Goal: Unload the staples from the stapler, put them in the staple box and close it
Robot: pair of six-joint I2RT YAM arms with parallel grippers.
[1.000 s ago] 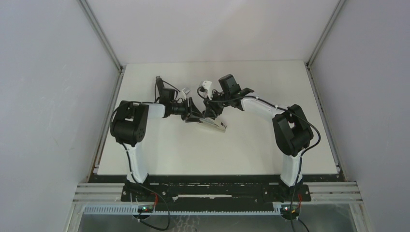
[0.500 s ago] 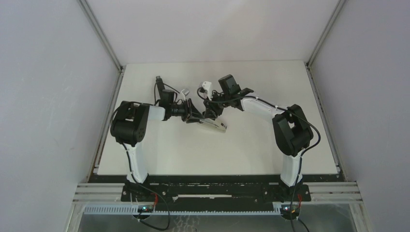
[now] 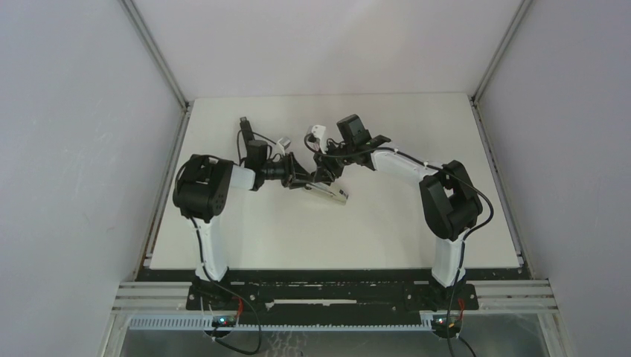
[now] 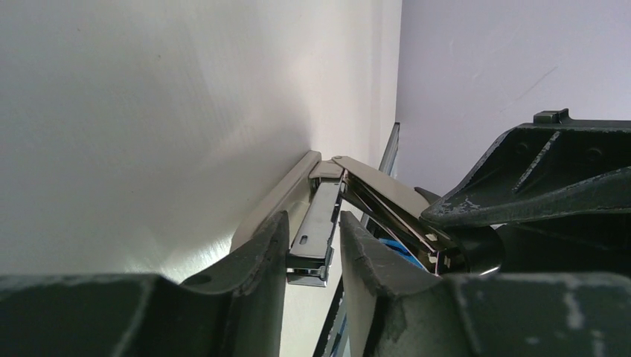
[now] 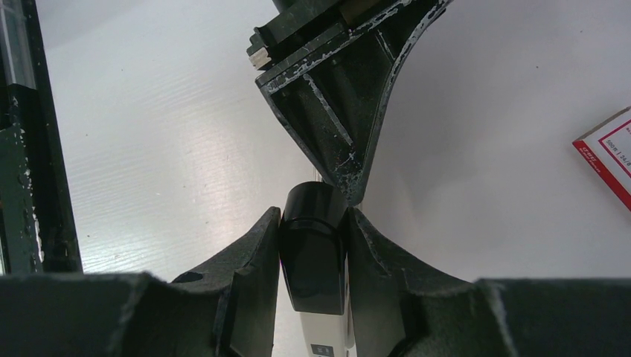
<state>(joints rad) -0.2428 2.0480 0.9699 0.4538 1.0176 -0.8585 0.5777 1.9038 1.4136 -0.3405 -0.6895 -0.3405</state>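
My left hand (image 3: 300,178) reaches in from the left of the stapler (image 3: 331,193), which lies on the white worktop (image 3: 372,230) between my two hands. In my left wrist view the stapler is hinged open. A chrome rail (image 4: 312,230) points straight toward me, and a flat metal arm (image 4: 387,195) rises off to its right from the same far hinge. A bit of blue shows under that arm. My left fingers (image 4: 257,260) stand on either side of the rail's near end, very close to it. The left one looks to be touching, and a thin gap shows at the right one. I cannot tell whether this hand is gripping the rail or only flanking it. I cannot make out the staples themselves; if any sit in the rail, they are hidden from every view.

My right hand (image 3: 325,172) comes down on the stapler from the far right side. Its two fingers are pressed tight against the sides of the stapler's black body, clamped on it, with a white part of the stapler showing below the black. My left hand's dark, scuffed finger meets the stapler just past this grip.

Behind the stapler and apart from it, the corner of a red-and-white box (image 5: 606,152) lies flat on the worktop.
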